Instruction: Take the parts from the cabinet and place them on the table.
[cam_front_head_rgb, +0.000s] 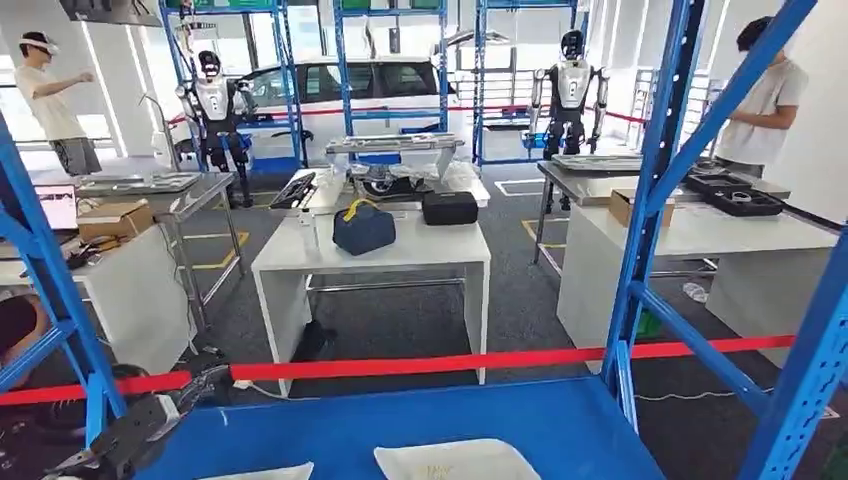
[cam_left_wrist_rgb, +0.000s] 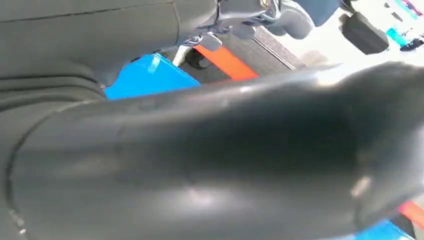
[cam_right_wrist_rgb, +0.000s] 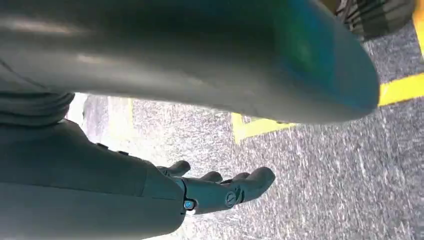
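Note:
Two flat white parts (cam_front_head_rgb: 456, 461) (cam_front_head_rgb: 262, 472) lie on the blue cabinet shelf (cam_front_head_rgb: 400, 420) at the bottom edge of the head view. My left hand (cam_front_head_rgb: 195, 388) reaches in at the shelf's left corner, beside the blue upright, a short way left of the parts. It holds nothing; in the left wrist view its thick thumb (cam_left_wrist_rgb: 210, 165) spans the picture above the blue shelf (cam_left_wrist_rgb: 150, 75). My right hand (cam_right_wrist_rgb: 220, 190) hangs over the grey floor with its fingers stretched out and nothing in them.
Blue cabinet uprights (cam_front_head_rgb: 650, 190) (cam_front_head_rgb: 45, 270) frame the view. A red tape (cam_front_head_rgb: 450, 362) runs across in front. Beyond it a white table (cam_front_head_rgb: 400, 255) carries a dark blue bag (cam_front_head_rgb: 362, 228) and a black case (cam_front_head_rgb: 449, 207). People (cam_front_head_rgb: 765, 100) and other robots (cam_front_head_rgb: 570, 90) stand farther off.

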